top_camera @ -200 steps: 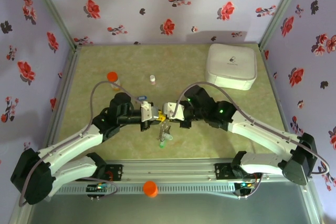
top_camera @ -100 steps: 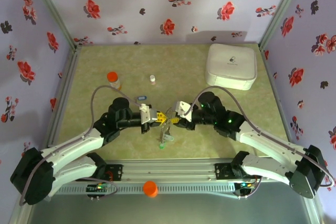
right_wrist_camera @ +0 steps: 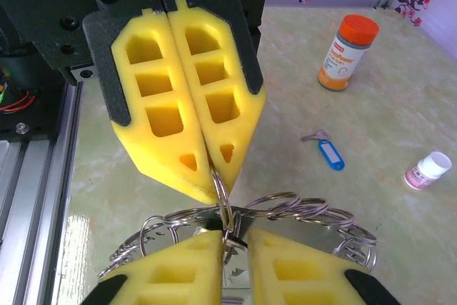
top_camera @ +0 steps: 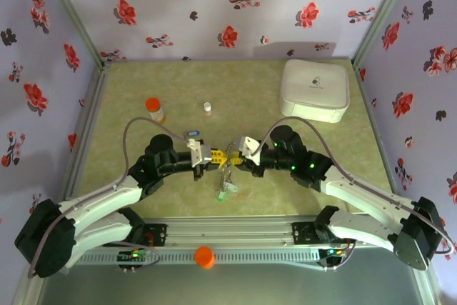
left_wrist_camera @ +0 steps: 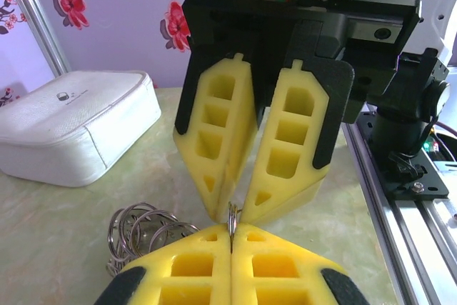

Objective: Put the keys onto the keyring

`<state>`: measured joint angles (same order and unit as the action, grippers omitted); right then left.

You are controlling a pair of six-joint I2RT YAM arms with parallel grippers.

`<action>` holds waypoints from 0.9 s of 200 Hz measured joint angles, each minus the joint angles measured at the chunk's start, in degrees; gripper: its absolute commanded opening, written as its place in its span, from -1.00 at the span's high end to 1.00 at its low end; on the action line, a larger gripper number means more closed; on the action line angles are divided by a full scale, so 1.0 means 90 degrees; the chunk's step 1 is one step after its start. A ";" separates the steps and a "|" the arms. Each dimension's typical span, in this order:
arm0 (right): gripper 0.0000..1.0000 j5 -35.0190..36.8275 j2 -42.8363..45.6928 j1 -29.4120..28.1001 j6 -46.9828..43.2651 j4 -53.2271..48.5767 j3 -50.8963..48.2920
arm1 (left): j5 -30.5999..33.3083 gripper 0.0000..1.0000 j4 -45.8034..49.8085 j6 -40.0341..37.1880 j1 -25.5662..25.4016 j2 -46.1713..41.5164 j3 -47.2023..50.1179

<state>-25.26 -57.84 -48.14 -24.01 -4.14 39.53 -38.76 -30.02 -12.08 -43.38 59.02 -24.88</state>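
Over the near middle of the green surface [top_camera: 300, 176], two yellow-padded end effectors meet tip to tip. A green key [top_camera: 223, 196] sits nearest the arm bases, at the near end of the keyring [right_wrist_camera: 300, 208], a bunch of thin silvery loops trailing from the tips. The left end effector [right_wrist_camera: 212, 176] is fully closed, pinching one loop. The right end effector [left_wrist_camera: 233, 201] is almost closed with that wire between its tips; whether it grips is unclear. Beyond lie a blue key [right_wrist_camera: 330, 153], a small white bottle [right_wrist_camera: 427, 169], an orange-capped bottle [right_wrist_camera: 348, 51] and, far right, a white box [top_camera: 316, 89].
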 measured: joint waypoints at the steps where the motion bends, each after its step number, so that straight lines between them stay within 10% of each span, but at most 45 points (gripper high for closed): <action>1: 0.77 0.0000 0.0000 0.0000 0.0005 -0.0002 0.0000 | 0.0000 1.00 0.0000 0.0000 0.0000 0.0000 0.0000; 123: 1.00 -0.0066 -0.0308 0.0000 0.0036 0.0058 0.0046 | 0.0146 1.00 -0.0165 0.0153 0.0002 0.0000 0.0049; 180: 0.38 0.0136 -0.0053 0.0000 0.0180 0.0189 -0.0029 | 0.0185 1.00 -0.0668 0.0318 -0.0002 0.0000 0.0095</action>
<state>-24.03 -58.33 -48.14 -22.39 -2.44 39.27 -37.10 -36.03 -9.21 -43.40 59.02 -24.03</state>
